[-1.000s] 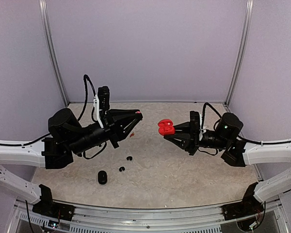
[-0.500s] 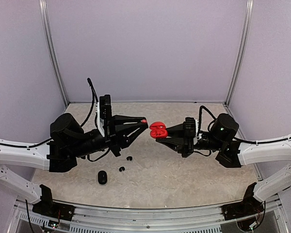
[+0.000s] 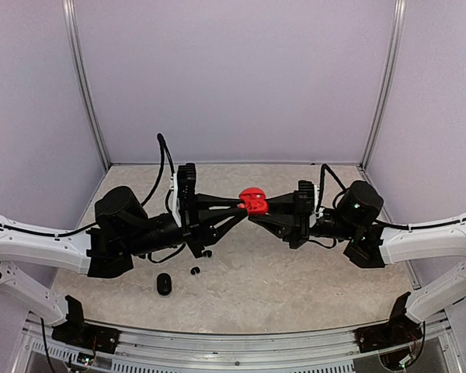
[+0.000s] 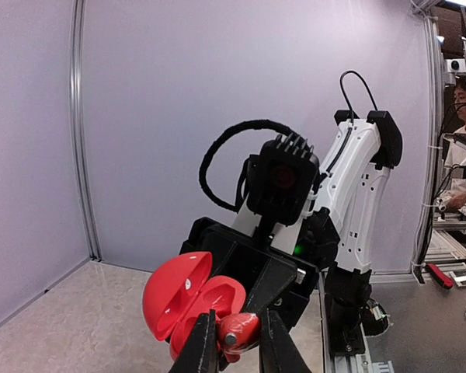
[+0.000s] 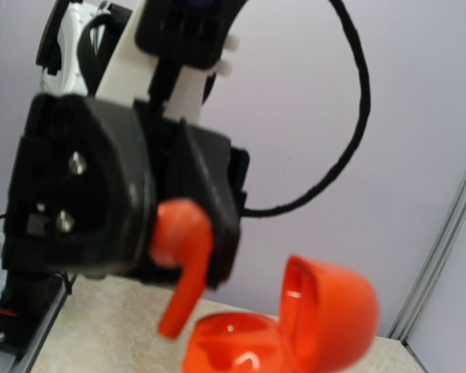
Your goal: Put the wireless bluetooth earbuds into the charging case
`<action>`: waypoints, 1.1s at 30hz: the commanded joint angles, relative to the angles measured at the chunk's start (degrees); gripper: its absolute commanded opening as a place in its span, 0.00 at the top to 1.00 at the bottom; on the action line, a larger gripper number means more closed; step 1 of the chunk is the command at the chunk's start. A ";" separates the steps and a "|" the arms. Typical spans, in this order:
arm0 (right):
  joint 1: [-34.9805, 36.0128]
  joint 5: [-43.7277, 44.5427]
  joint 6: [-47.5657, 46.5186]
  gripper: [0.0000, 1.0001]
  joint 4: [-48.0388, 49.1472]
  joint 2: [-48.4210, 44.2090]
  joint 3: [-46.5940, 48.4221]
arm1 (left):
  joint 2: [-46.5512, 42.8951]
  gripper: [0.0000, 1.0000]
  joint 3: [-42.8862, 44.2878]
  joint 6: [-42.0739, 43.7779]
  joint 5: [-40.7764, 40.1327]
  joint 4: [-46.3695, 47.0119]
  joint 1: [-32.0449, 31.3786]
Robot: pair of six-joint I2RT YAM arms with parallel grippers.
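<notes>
In mid-air above the table's middle, my right gripper (image 3: 267, 207) is shut on a red charging case (image 3: 255, 200) whose lid stands open. My left gripper (image 3: 239, 204) meets it from the left and is shut on a red earbud (image 4: 241, 329). In the left wrist view the bud sits pinched between the fingers (image 4: 204, 348), right at the front of the case (image 4: 188, 295). In the right wrist view the earbud (image 5: 182, 260) hangs stem-down just left of and above the case's open lower half (image 5: 241, 346). My own right fingers are out of that frame.
Two black earbuds (image 3: 207, 253) (image 3: 195, 270) and a black case (image 3: 164, 284) lie on the speckled table (image 3: 295, 280) below the left arm. Purple walls close in the back and both sides.
Both arms have closed in on each other: the left gripper carried the red earbud to the right, and the right gripper brought the open case to the left, until they meet.
</notes>
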 commanded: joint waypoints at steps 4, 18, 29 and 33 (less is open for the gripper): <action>1.03 -0.82 3.29 0.83 3.20 0.63 0.95 | 1.17 0.83 2.06 0.77 -0.58 2.00 -0.45; 1.09 -0.39 5.17 0.83 4.74 1.49 0.07 | 0.42 0.83 3.83 3.27 -3.10 -0.14 -0.53; 1.13 -0.91 5.84 0.83 5.40 1.66 0.00 | 2.36 0.83 4.40 3.50 -3.65 -0.28 -0.52; 1.13 -0.46 6.67 0.83 6.38 1.87 -0.10 | 2.68 0.83 4.27 3.17 -2.46 -0.22 -0.47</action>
